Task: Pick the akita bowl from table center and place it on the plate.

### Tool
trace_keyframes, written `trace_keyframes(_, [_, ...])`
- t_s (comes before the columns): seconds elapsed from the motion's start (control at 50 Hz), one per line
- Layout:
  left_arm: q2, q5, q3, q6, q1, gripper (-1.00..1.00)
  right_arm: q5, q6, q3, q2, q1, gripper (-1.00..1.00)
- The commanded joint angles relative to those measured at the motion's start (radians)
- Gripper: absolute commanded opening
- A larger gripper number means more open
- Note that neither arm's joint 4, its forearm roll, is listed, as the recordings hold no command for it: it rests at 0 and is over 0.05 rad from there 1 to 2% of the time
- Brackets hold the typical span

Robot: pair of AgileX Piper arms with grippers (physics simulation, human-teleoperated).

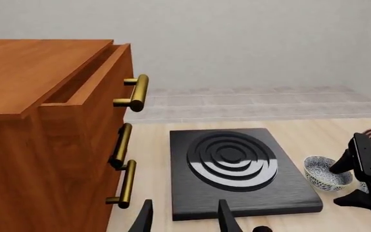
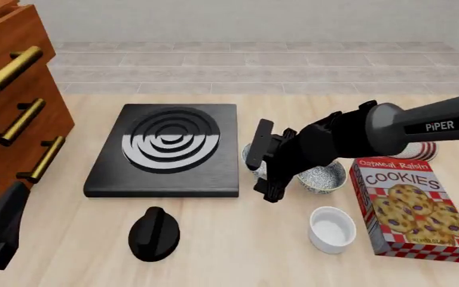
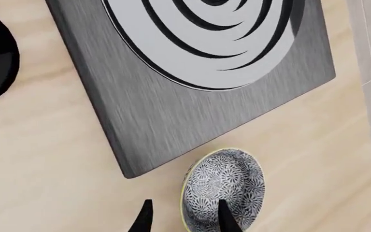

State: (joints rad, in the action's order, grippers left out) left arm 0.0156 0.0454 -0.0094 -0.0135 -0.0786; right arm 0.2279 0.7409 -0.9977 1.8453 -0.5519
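At the far left stands a wooden drawer chest [image 2: 10,89] of reddish-brown grain with brass bar handles, its top drawer slightly out. The left gripper [image 1: 184,217] hangs near the table's front-left corner, its two dark fingers apart with nothing between them. Next comes a square black stove plate [image 2: 168,152] with a brushed surface and raised concentric rings, and in front of it a black knob [image 2: 153,233] lying on the table [image 2: 238,251], which is pale wood planking. Beyond the table runs a grey tiled floor and a plain light wall.

Just right of the stove plate sits the akita bowl [image 3: 224,193], patterned dark outside; the right gripper [image 2: 266,158] has its fingers spread around the rim, one inside and one outside, not yet closed on it. The arm reads "PiPER". A second speckled bowl [image 2: 322,177] is beside it, a white ramekin [image 2: 331,228] nearer, then a box [image 2: 411,206] printed "Oatmeal Raisin COOKIES". The red-striped plate [image 2: 421,149] lies behind the box, mostly hidden by the arm.
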Motion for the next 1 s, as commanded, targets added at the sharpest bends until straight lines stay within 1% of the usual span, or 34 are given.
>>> trace_keyframes(0.02, [-0.001,0.003,-0.002,0.001,0.004,1.0,-0.001,0.002,-0.012,0.036,0.012,1.0])
trace_keyframes(0.22, [-0.006,0.011,-0.005,0.001,0.002,1.0,-0.009,0.0,-0.011,0.058,0.015,1.0])
trace_keyframes(0.34, [-0.005,0.008,-0.003,0.0,0.001,1.0,-0.009,0.004,-0.02,0.073,0.031,1.0])
trace_keyframes(0.52, [-0.001,-0.002,0.004,0.0,0.0,1.0,-0.024,-0.005,-0.015,0.095,0.033,1.0])
trace_keyframes(0.64, [-0.004,0.001,0.004,0.0,0.0,1.0,-0.03,0.005,-0.011,0.088,0.035,1.0])
trace_keyframes(0.76, [-0.004,0.003,0.002,-0.001,-0.003,1.0,-0.015,0.009,-0.017,0.074,0.032,1.0])
trace_keyframes(0.78, [-0.004,0.003,0.002,-0.001,-0.003,1.0,-0.018,0.011,-0.016,0.076,0.033,-1.0])
trace_keyframes(0.98, [-0.006,0.007,-0.001,0.0,-0.005,1.0,-0.025,0.022,-0.019,0.063,0.026,-1.0])
trace_keyframes(1.0, [-0.006,0.007,-0.002,0.0,-0.006,1.0,-0.039,0.033,-0.018,0.053,0.024,-1.0])
